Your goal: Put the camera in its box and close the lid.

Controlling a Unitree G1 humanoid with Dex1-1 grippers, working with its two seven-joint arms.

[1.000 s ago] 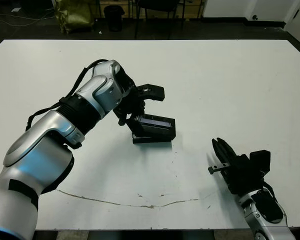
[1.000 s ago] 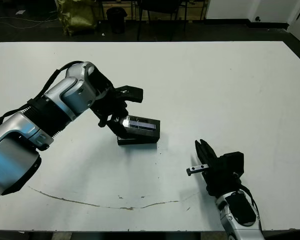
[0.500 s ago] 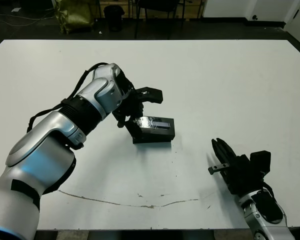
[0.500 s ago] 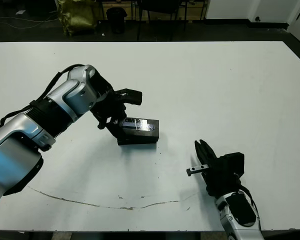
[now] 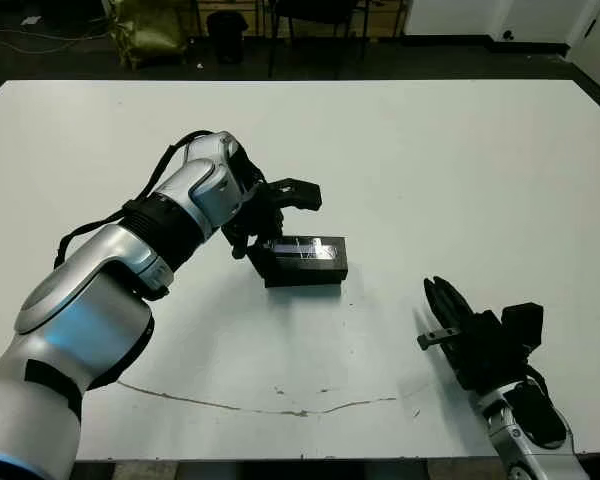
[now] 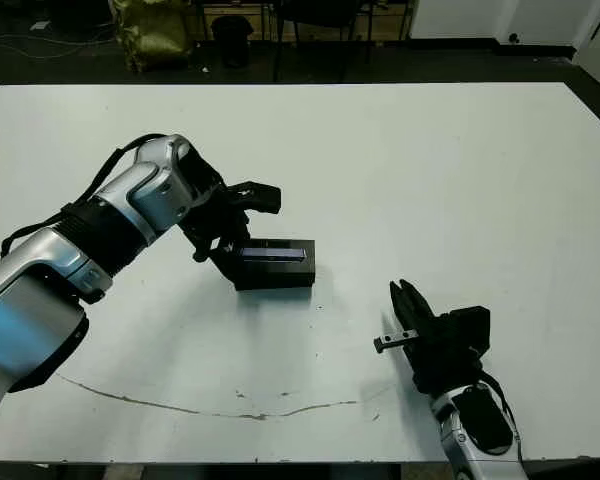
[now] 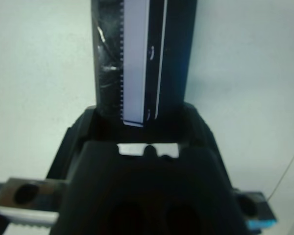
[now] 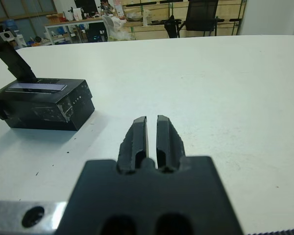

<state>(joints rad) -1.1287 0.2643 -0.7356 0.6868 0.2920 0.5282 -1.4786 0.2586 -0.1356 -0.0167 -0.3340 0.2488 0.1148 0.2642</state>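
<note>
- A white table (image 5: 460, 160) fills the view, marked near its front edge by a thin dark scuff line (image 5: 280, 405); chairs and a yellow-green bag (image 5: 145, 25) stand on the dark floor beyond.
- The lid (image 5: 305, 250), black with a glossy lavender strip, lies flat on top of the box (image 5: 302, 274), left of the table's centre.
- The camera is not visible.
- The left gripper (image 5: 270, 215) is at the lid's left end; its fingers straddle that end, one finger (image 5: 298, 192) at the lid's back long side, the other at its front long side.
- The right gripper (image 6: 408, 310) rests near the front right, well apart from the box, its fingers (image 8: 139, 137) almost together and holding nothing.
</note>
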